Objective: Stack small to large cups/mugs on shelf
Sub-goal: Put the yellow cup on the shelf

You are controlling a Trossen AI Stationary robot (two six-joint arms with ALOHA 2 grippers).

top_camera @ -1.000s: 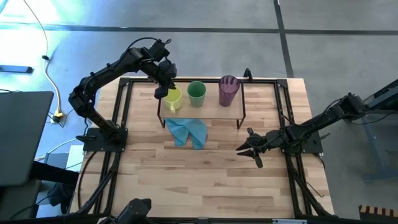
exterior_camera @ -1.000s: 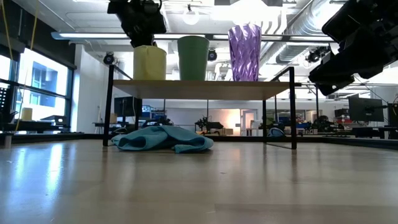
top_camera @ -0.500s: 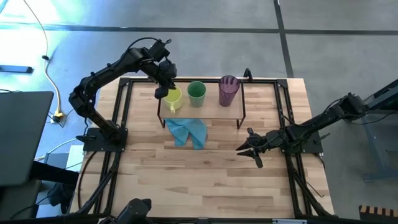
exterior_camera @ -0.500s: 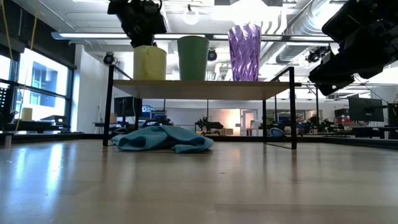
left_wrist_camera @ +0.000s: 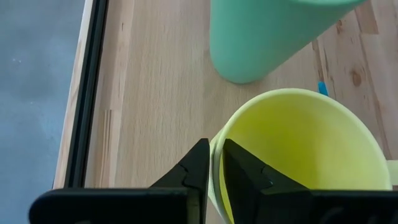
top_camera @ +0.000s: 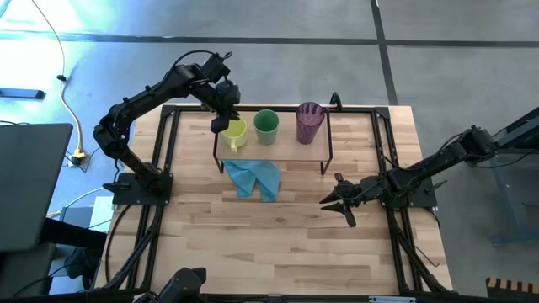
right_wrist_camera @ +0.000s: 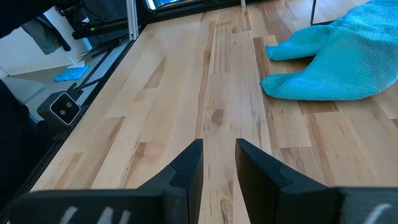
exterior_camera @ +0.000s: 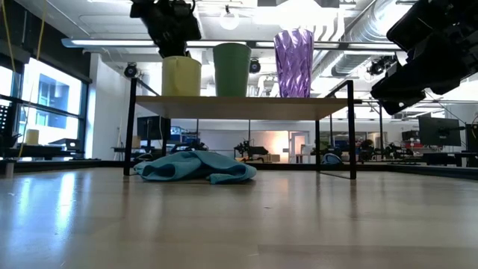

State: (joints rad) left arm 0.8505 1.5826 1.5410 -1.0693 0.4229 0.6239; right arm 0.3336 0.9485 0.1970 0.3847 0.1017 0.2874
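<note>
Three cups stand in a row on the shelf (top_camera: 290, 150) (exterior_camera: 246, 107), each on its base: the yellow-green mug (top_camera: 236, 132) (exterior_camera: 181, 76) at the left end, the green cup (top_camera: 266, 126) (exterior_camera: 232, 69) in the middle, and the purple tumbler (top_camera: 309, 123) (exterior_camera: 293, 63) on the right. My left gripper (top_camera: 221, 124) (left_wrist_camera: 214, 163) is above the mug's far-left rim, shut on it. My right gripper (top_camera: 330, 202) (right_wrist_camera: 219, 158) hovers open over the table's right half, near the shelf's right leg, and touches nothing. My left gripper holds the yellow-green mug by its rim (left_wrist_camera: 216, 144), on the side away from the green cup. The wall is pinched with one finger (left_wrist_camera: 242, 171) inside the mug and the other finger (left_wrist_camera: 196, 168) outside. The fingers come from above, pointing down. The mug stands upright with its base on the shelf.
A crumpled light blue cloth (top_camera: 253, 178) (exterior_camera: 196, 167) (right_wrist_camera: 329, 68) lies on the table just in front of the shelf's left half. Black rails run along the table's edges (top_camera: 168, 151). Bare wood shows across the table's near half (top_camera: 269, 244).
</note>
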